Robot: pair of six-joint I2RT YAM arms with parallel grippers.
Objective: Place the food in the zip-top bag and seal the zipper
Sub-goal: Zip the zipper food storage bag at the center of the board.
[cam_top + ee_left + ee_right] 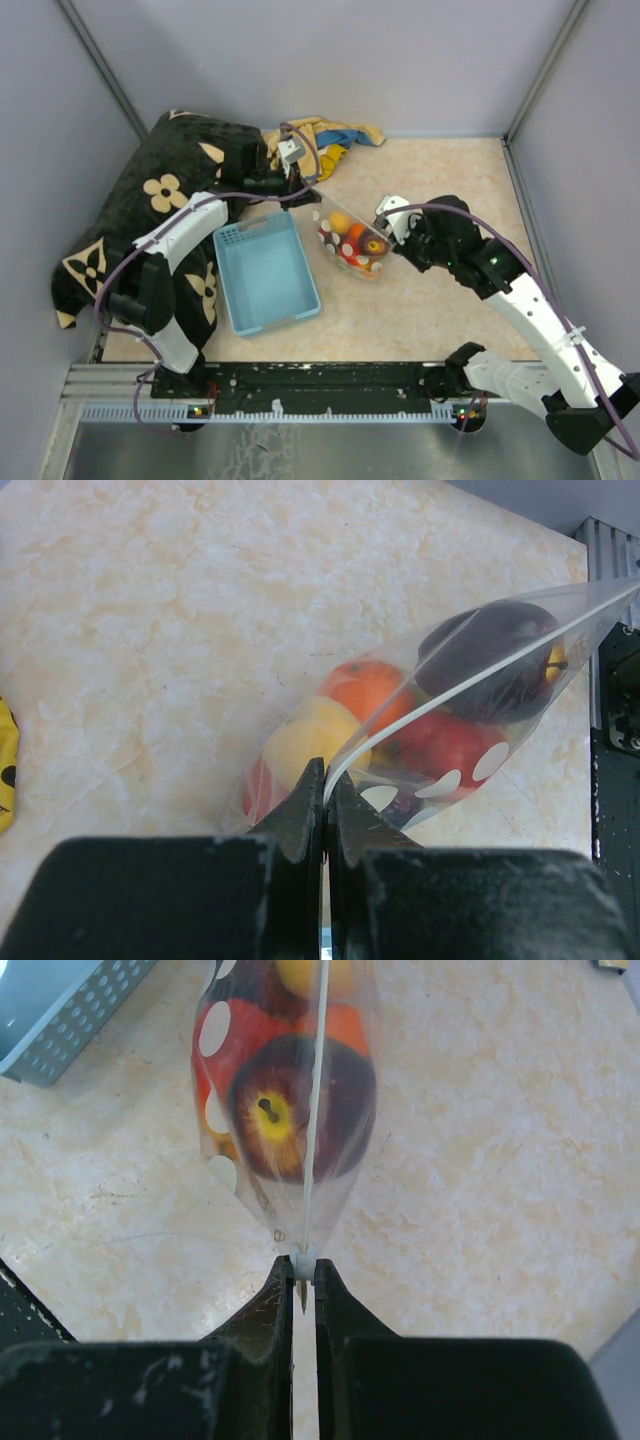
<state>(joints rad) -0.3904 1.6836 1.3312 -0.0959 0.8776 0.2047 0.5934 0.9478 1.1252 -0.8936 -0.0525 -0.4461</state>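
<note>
Zip-top bag (347, 246): likely limp, slippery, heavy with food (270, 1110); best held by zipper (316, 1100), ends pinched by left end effector (326, 798) and right end effector (303, 1278).

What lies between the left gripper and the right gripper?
The zip-top bag, holding the food, spans that stretch in the top view. In the wrist views the left gripper and right gripper each pinch an end of its zipper.

The left arm (172, 238) and right arm (528, 300) have white shells over black joints, and a purple cable (100, 300) trails along each. The left pincer (325, 798) and right pincer (303, 1282) have matte black, scuffed, wedge-shaped fingers.
</note>
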